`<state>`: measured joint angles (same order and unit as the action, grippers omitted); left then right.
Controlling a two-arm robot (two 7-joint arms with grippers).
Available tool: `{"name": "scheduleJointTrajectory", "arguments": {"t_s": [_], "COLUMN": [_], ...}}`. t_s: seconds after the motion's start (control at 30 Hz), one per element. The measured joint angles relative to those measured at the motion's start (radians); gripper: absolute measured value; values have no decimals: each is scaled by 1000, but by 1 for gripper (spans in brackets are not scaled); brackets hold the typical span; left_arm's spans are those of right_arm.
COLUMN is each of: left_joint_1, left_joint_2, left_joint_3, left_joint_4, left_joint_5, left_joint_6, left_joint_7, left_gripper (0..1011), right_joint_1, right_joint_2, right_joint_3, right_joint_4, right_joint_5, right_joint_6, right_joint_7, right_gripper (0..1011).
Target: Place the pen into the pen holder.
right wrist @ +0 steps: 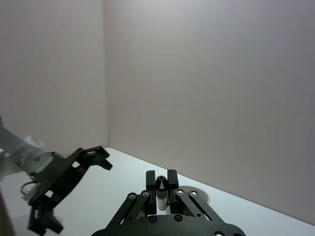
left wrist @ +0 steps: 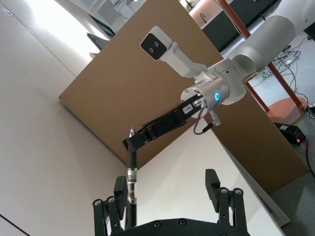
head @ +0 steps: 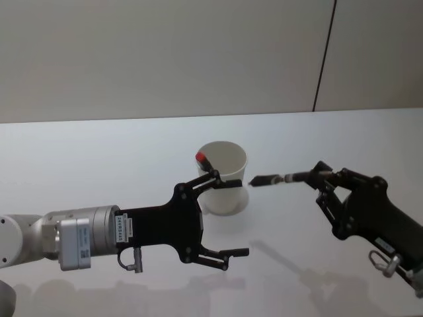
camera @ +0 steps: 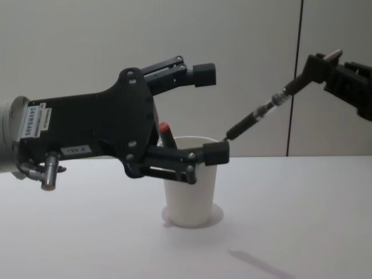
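My right gripper (head: pixel 318 173) is clamped shut on the rear end of the pen (head: pixel 281 178), which I hold up in the air just to the right of the pen holder (head: pixel 223 177) and a little above its rim. In the right wrist view the pen (right wrist: pixel 161 189) sits pinched between my two fingers, tip pointing straight away from the camera.

My left gripper (head: pixel 228 216) hangs wide open and empty just in front of the cup, in the head view its upper finger lying across the cup's front near the rim.

What worries me: the pen's tip is beside the rim, not over the opening. If I push along the pen's line from here, I judge the tip would strike the outer wall or the rolled rim and tip the light paper cup, since nothing is gripping it. My left finger, so close to the rim, could also nudge the cup or block the way. A red-capped pen (head: pixel 201 158) already stands inside, leaning at the left side.

The pen's long axis runs from my right gripper toward the cup, tip leading; in the chest view the pen (camera: pixel 261 113) slopes down to the left, tip lowest, nearly at the rim.
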<state>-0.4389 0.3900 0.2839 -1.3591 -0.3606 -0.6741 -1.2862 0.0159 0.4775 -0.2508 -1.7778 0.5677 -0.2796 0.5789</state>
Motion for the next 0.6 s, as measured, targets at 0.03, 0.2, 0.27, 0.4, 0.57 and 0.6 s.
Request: {"name": "scheduleJointTrajectory", "arguments": {"t_s": [0.03, 0.2, 0.27, 0.4, 0.57, 0.6], "left_joint_1": [0, 0, 0, 0, 0, 0], "left_joint_2": [0, 0, 0, 0, 0, 0], "left_joint_3": [0, 0, 0, 0, 0, 0], "left_joint_4": [0, 0, 0, 0, 0, 0], "left_joint_5": [0, 0, 0, 0, 0, 0], "left_joint_6": [0, 0, 0, 0, 0, 0], "left_joint_7": [0, 0, 0, 0, 0, 0], "left_gripper": [1004, 1004, 1004, 1004, 1004, 1004], "right_joint_1": [2, 29, 42, 73, 117, 127], "right_joint_2": [-5, -42, -57, -93, -140, -151], "right_joint_3": [0, -11, -16, -28, -43, -47], "right_joint_4": [0, 13, 21, 44, 78, 89], "right_joint_5": [-20, -91, -109, -157, -211, -222], "right_joint_6": [-1, 5, 10, 26, 49, 54], "right_joint_7": [-24, -100, -116, -155, -190, -197], "right_gripper": [124, 124, 124, 124, 124, 124]}}
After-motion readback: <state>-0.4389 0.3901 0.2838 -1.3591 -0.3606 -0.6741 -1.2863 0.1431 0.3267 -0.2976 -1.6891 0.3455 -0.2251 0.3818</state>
